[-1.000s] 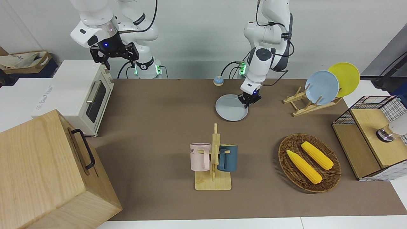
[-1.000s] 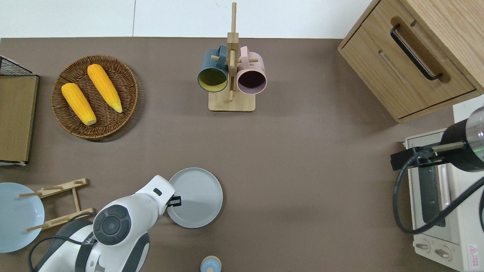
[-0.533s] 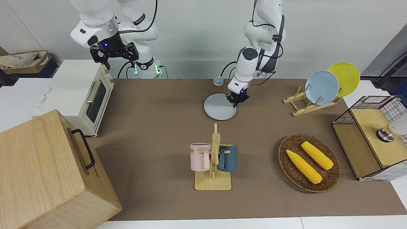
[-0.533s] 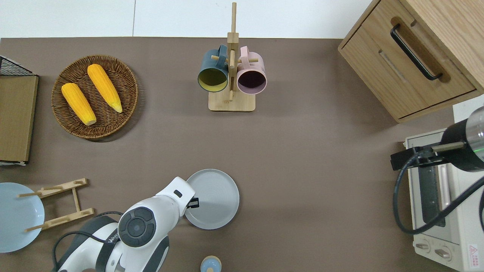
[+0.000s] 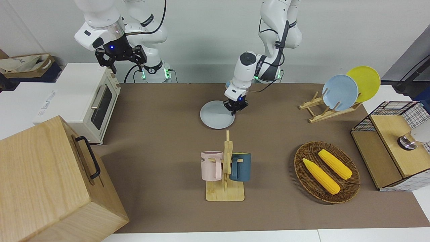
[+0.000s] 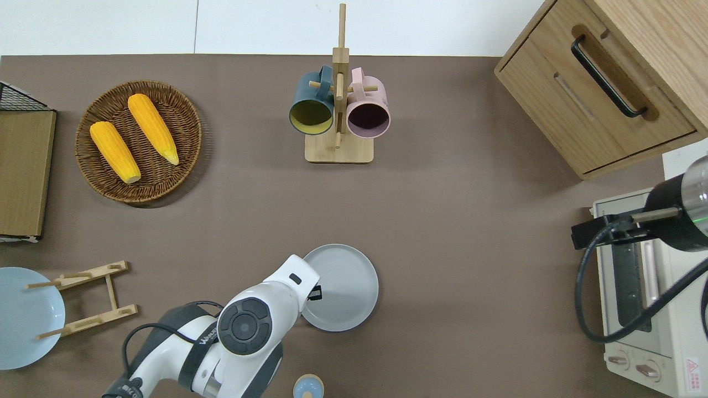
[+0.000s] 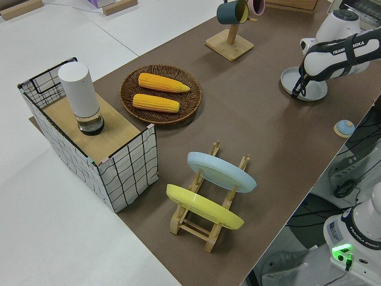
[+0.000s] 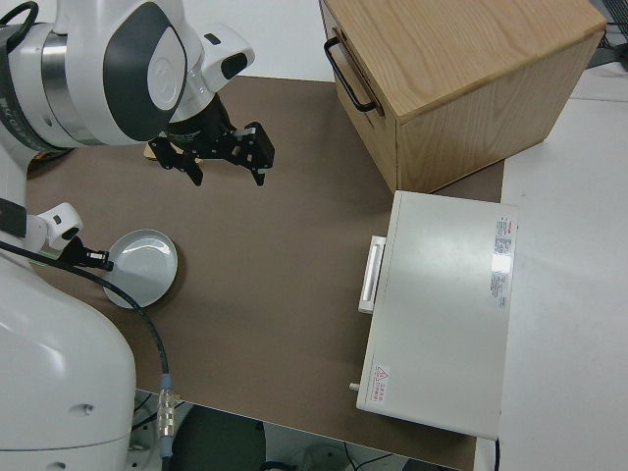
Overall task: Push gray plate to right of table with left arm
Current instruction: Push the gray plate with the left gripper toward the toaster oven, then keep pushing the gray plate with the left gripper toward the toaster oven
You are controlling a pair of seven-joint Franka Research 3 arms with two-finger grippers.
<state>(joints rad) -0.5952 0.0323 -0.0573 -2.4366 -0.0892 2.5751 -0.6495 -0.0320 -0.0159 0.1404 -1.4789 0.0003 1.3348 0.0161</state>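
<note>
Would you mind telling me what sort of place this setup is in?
Probably a robotics lab staged as a kitchen: a toaster oven, a mug rack and a basket of corn sit on a cloth-covered table.

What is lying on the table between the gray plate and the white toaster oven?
Nothing: in the overhead view only bare brown table lies between the gray plate and the toaster oven. The left claw is at the plate's opposite edge.
</note>
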